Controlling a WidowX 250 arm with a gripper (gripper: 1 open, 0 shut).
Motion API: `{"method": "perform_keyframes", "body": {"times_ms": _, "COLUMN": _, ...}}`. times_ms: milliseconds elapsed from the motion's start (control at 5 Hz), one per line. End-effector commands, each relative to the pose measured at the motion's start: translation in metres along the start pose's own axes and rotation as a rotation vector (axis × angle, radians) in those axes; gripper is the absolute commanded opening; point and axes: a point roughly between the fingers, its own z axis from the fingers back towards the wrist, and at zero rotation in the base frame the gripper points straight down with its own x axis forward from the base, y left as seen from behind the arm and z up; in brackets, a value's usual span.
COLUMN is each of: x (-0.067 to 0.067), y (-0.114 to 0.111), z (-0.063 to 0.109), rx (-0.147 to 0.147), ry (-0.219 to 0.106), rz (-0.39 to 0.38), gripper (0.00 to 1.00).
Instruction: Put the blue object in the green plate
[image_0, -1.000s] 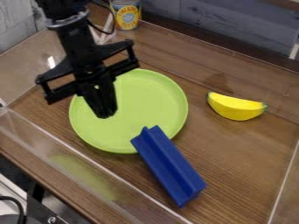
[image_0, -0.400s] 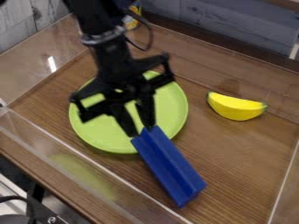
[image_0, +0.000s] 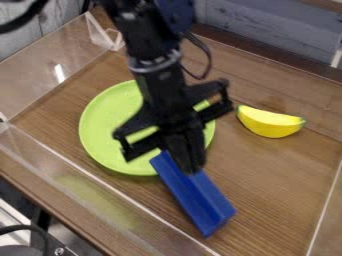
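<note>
The blue object (image_0: 203, 197) is a long, deep-blue block lying on the wooden table, its upper end against the near right rim of the green plate (image_0: 104, 124). My gripper (image_0: 190, 157) hangs from the black arm directly over that upper end of the block. Its dark fingers (image_0: 182, 140) point down and stand close together, shut, with nothing visibly between them. The fingertips hide the block's upper end, so I cannot tell whether they touch it. Nothing lies in the visible part of the plate.
A yellow banana-shaped object (image_0: 271, 121) lies on the table to the right of the plate. Clear plastic walls (image_0: 40, 170) fence the table on the left and front. A yellow-labelled container sits at the back, now hidden by the arm.
The arm has swung from the plate's left side rightward and forward to the block's upper end. The fingers opened midway and are together again now. Block, plate and yellow object have not moved.
</note>
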Motion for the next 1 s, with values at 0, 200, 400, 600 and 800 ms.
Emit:
{"method": "perform_keyframes", "body": {"times_ms": 0, "x": -0.004, "y": -0.005, "z": -0.009, "rx": -0.024, "ry": -0.011, "rz": 0.021, "gripper": 0.0}}
{"method": "perform_keyframes", "body": {"times_ms": 200, "x": -0.003, "y": -0.005, "z": -0.014, "rx": -0.052, "ry": -0.024, "rz": 0.03, "gripper": 0.0}}
{"method": "perform_keyframes", "body": {"times_ms": 400, "x": -0.002, "y": -0.005, "z": -0.011, "rx": -0.053, "ry": -0.028, "rz": 0.038, "gripper": 0.0}}
{"method": "perform_keyframes", "body": {"times_ms": 600, "x": -0.001, "y": -0.007, "z": -0.007, "rx": -0.051, "ry": -0.031, "rz": 0.044, "gripper": 0.0}}
{"method": "perform_keyframes", "body": {"times_ms": 800, "x": 0.0, "y": -0.009, "z": -0.003, "rx": -0.048, "ry": -0.032, "rz": 0.048, "gripper": 0.0}}
